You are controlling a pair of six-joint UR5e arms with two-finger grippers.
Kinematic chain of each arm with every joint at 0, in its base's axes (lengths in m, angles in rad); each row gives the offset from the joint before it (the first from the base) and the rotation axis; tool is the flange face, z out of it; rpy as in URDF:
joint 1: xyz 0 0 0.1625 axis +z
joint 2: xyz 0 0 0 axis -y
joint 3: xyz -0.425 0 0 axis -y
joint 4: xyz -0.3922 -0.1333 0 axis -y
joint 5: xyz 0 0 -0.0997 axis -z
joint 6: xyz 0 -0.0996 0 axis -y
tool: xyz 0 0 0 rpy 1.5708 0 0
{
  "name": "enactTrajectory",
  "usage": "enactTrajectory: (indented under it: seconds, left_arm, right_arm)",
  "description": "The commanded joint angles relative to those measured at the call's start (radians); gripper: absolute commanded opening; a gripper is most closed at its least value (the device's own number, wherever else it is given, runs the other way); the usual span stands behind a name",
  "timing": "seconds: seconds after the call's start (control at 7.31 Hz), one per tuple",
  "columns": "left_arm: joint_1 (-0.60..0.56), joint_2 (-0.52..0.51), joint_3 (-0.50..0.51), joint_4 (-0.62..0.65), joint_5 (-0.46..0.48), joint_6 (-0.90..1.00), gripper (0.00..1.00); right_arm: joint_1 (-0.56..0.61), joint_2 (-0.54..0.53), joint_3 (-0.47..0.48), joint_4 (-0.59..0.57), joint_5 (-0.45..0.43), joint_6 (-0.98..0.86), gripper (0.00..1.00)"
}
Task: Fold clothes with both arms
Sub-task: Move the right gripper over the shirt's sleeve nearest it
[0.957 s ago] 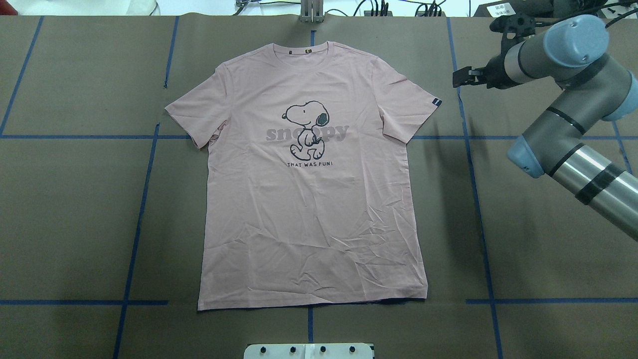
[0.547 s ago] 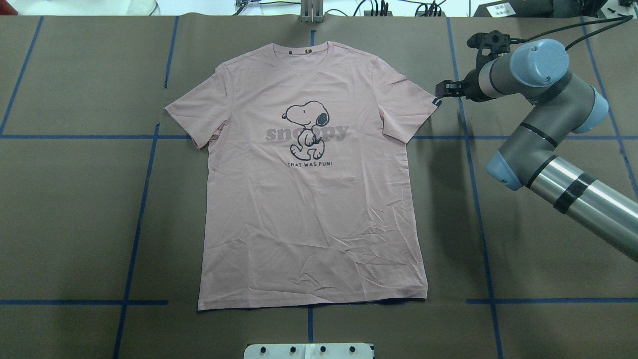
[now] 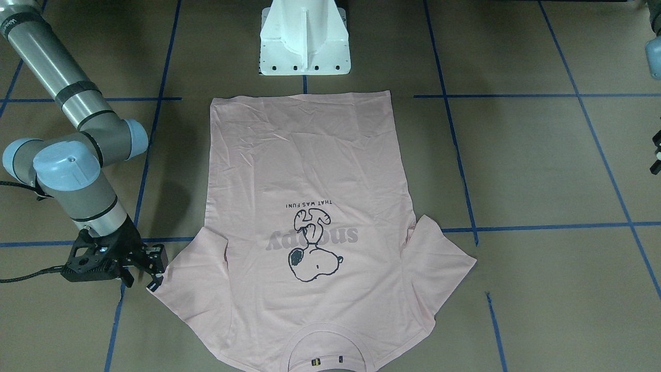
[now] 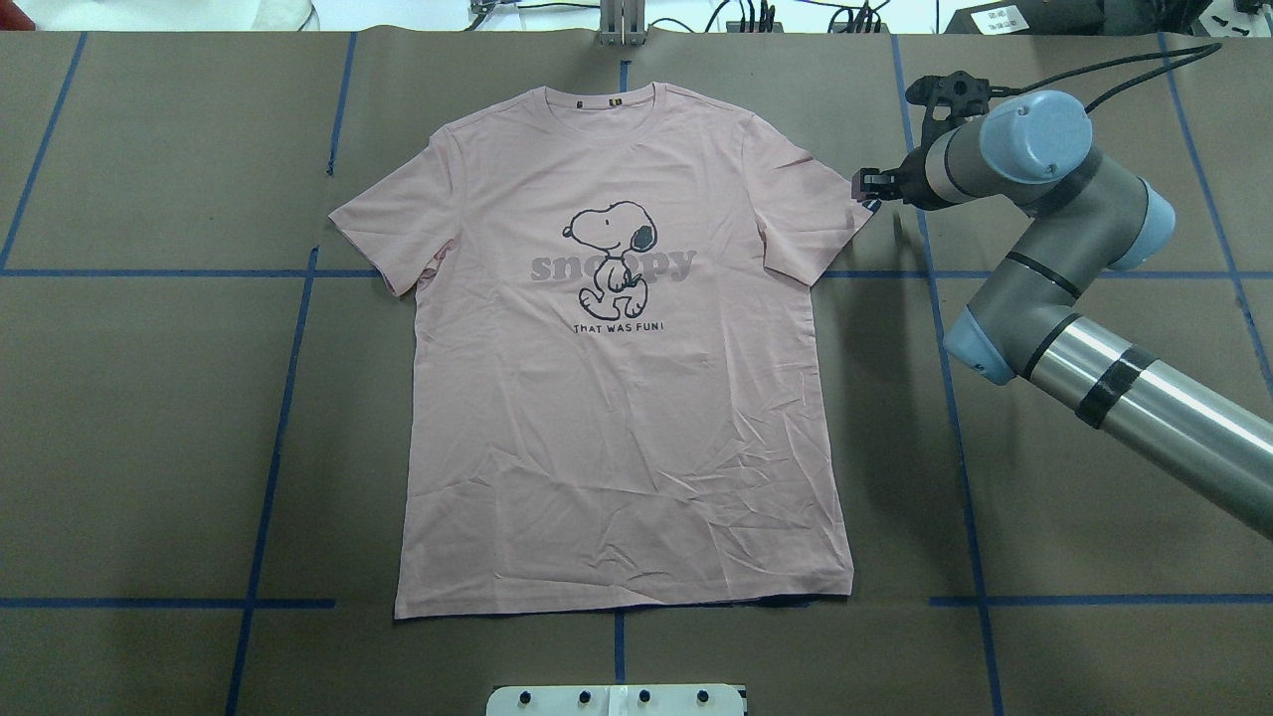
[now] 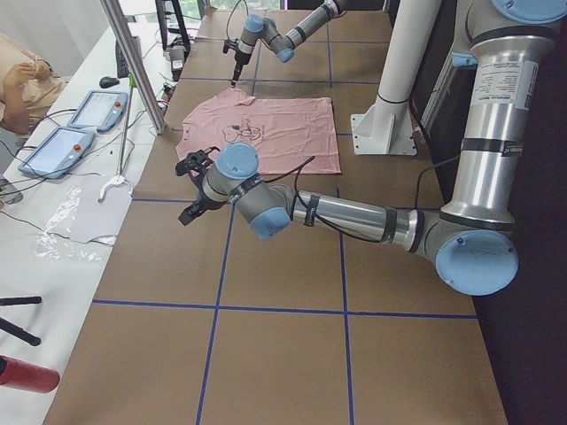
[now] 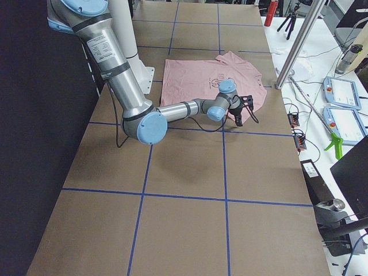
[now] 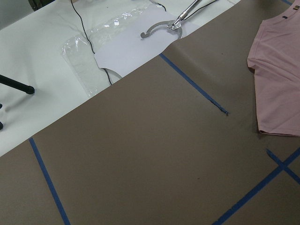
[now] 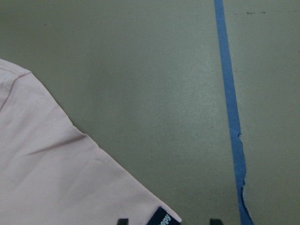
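R jaws apart at T-shirt [image 4: 617,418] sleeve.

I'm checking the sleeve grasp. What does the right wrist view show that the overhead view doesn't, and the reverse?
Only the right wrist view: the dark sleeve label up close, lying between two spread fingertips. Only the overhead view: the whole T-shirt spread flat, Snoopy print up, and the right arm with the right gripper at the sleeve. Both: the sleeve's edge, blue tape and the brown table cover.
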Motion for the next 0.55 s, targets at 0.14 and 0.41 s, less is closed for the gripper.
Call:
enactTrajectory:
  seconds: [0.14, 0.41]
  left_arm:
    - [0.0, 0.0, 0.003, 0.0, 0.004, 0.002, 1.0]
    - [0.0, 0.0, 0.003, 0.0, 0.004, 0.004, 1.0]
  right_arm:
    - [-0.017, 0.034, -0.037, -0.003, -0.022, 0.004, 0.6]
    - [-0.022, 0.04, -0.052, -0.004, -0.03, 0.001, 0.56]
